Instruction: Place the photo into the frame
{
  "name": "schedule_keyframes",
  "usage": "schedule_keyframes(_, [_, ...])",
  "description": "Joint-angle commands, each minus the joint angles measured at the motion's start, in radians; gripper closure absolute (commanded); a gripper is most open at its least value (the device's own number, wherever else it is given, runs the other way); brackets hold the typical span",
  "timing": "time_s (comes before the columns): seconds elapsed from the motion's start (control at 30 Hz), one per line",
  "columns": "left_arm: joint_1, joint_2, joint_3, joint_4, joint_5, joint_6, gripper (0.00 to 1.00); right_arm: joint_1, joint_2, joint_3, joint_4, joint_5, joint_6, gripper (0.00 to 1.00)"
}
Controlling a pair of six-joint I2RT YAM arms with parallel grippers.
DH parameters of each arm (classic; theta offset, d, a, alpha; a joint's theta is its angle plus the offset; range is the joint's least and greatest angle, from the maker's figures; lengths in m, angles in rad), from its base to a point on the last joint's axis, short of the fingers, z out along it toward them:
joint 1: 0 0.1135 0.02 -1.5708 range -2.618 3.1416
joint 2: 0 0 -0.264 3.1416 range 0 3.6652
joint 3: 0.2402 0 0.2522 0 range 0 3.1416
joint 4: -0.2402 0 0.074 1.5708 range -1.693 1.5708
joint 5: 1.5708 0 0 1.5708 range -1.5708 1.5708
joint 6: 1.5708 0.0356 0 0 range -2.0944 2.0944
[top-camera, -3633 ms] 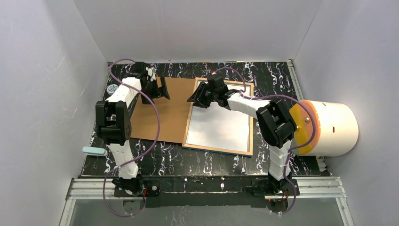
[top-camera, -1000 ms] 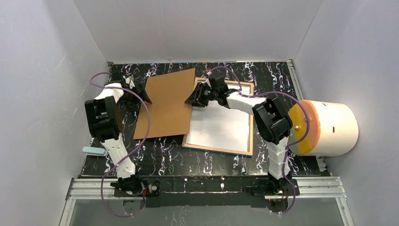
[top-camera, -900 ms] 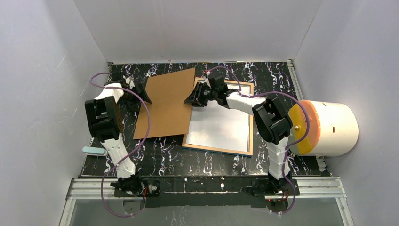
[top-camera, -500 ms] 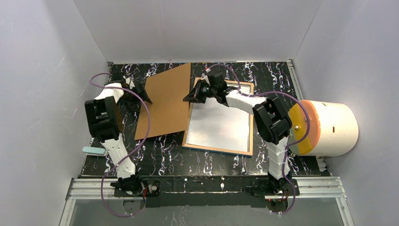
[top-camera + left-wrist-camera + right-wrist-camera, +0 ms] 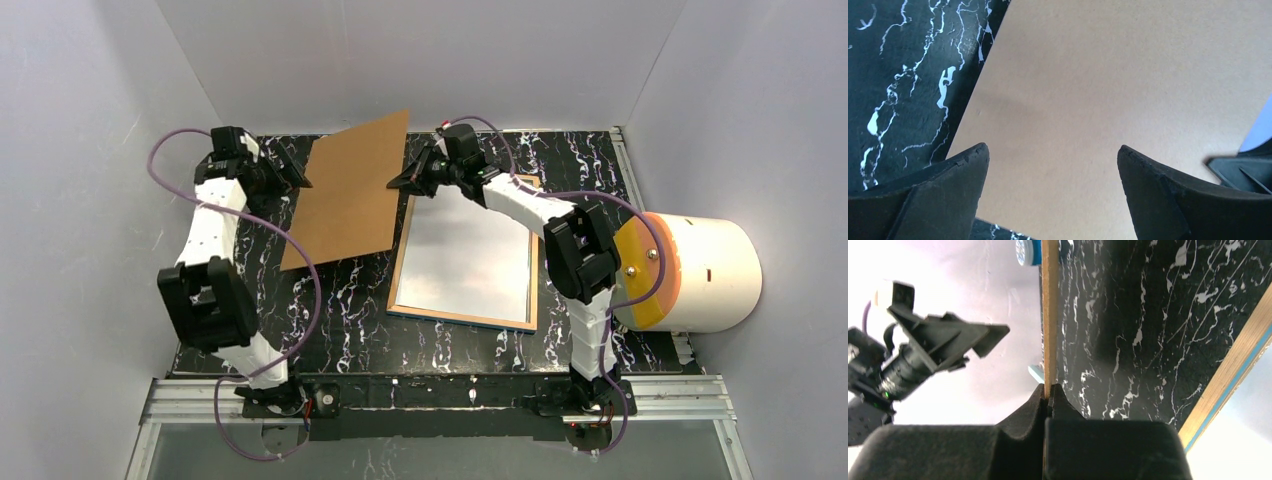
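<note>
From above, you have the right gripper [image 5: 402, 182] pinched shut on the brown backing board [image 5: 350, 195], gripping the middle of the board's 3 o'clock edge. The board is tilted, not flat on the black marbled table [image 5: 330, 330]. The left gripper [image 5: 297, 180] sits at the board's 9 o'clock edge with its jaws spread wide, closed on nothing. The frame [image 5: 463, 316] lies flat on the table at 3 o'clock from the board, wood-coloured back edge up and a pale pane inside it. A white cylinder [image 5: 712, 272] with an orange end lies off the table, at 3 o'clock from the frame.

On your left wrist camera, both black fingers [image 5: 948, 185] stand far apart at 7 and 5 o'clock. The board [image 5: 1108, 90] fills the space beyond them, and marbled table [image 5: 903, 75] shows at 10 o'clock.

On your right wrist camera, the fingers [image 5: 1028, 412] are pressed together on the board [image 5: 1050, 315], seen edge-on and running straight toward 12 o'clock. The left gripper [image 5: 990, 342] shows at 9 o'clock, open and apart from the board. The frame's wood and blue rim [image 5: 1228, 385] crosses the 4 o'clock corner, with table [image 5: 1128, 340] between it and the board.
</note>
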Motion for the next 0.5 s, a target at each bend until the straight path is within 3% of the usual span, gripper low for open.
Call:
schedule_keyframes(0.0, [-0.002, -0.141, -0.026, -0.108, -0.085, -0.120, 0.02, -0.043, -0.020, 0.100, 0.059, -0.046, 0.115, 0.99])
schedule_keyframes(0.2, [-0.001, -0.380, -0.230, -0.084, -0.084, -0.389, 0.02, -0.066, -0.010, 0.122, 0.062, -0.074, 0.204, 0.99])
schedule_keyframes(0.47, [-0.002, -0.513, -0.299, -0.082, 0.041, -0.510, 0.02, -0.082, -0.007, 0.105, 0.111, -0.098, 0.273, 0.99])
